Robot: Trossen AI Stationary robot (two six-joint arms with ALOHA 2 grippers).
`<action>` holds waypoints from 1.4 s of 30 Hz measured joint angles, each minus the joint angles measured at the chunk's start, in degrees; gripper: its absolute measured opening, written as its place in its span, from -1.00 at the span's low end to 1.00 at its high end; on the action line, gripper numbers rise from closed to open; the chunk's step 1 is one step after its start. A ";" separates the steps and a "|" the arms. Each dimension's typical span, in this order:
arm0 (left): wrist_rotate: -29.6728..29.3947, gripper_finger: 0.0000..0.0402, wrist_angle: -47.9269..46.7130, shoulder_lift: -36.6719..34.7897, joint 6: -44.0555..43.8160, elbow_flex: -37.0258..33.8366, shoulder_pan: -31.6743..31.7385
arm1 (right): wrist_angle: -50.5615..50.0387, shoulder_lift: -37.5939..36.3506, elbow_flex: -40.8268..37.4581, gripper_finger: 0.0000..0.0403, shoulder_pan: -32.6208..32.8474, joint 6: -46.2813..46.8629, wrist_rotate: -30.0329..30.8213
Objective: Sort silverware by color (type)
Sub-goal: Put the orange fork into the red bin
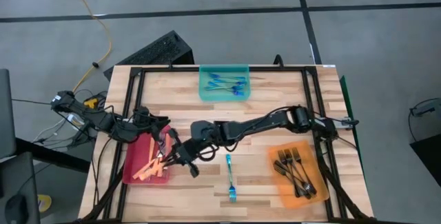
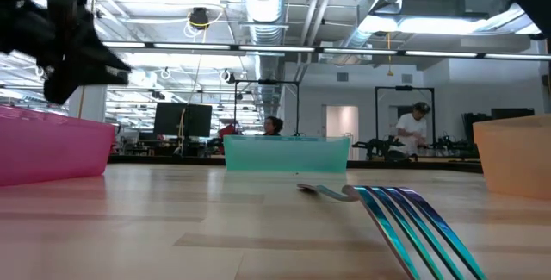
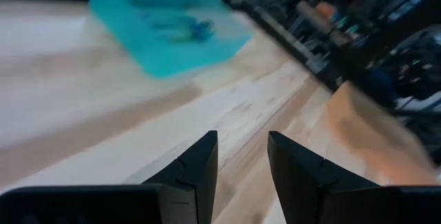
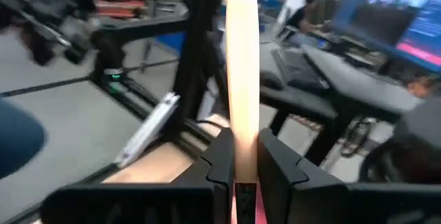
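- The sorting looks nearly finished: the orange-handled forks [image 1: 149, 163] lie in the red tray [image 1: 134, 171] at the left, the blue forks [image 1: 227, 83] in the teal tray [image 1: 224, 94] at the far edge, and the dark forks [image 1: 295, 169] in the orange tray [image 1: 298, 198] at the right.
- The right pincer [image 1: 173, 156] reaches across to the red tray's near corner, clamped on an orange-handled fork [image 4: 241, 65] whose handle stands up between its fingers in the right wrist view; it appears about to be dropped with its kind.
- One blue fork [image 1: 231, 178] lies loose on the worktop [image 1: 186, 93] between the red and orange trays, apart from both; by the look of it this is the last piece to move, bound for the teal tray.
- The left pincer [image 3: 242, 165] sits over the red tray's far side, its fingers a narrow gap apart and holding nothing.
- The worktop is pale wood planks inside a black frame.
- Beyond it the low view shows a bright workshop with ceiling ducts, monitors and two people well back; a keyboard [image 1: 155, 50] lies on a grey desk.
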 joint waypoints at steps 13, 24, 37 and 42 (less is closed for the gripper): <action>-0.10 -0.44 -14.29 -1.31 8.54 17.06 0.00 | 9.22 1.15 -0.12 -0.68 -2.76 -3.09 4.02; -0.11 -0.44 -23.30 -1.31 8.40 24.87 -0.02 | 23.07 13.65 9.47 -0.68 -3.43 0.10 3.39; 0.05 -0.44 -25.47 -1.46 7.61 26.53 0.00 | 14.65 21.92 19.28 -0.68 -6.16 -8.72 0.53; -0.06 -0.44 -25.65 -1.46 6.52 26.53 0.00 | 11.65 21.99 19.23 -0.68 -7.90 -14.58 0.07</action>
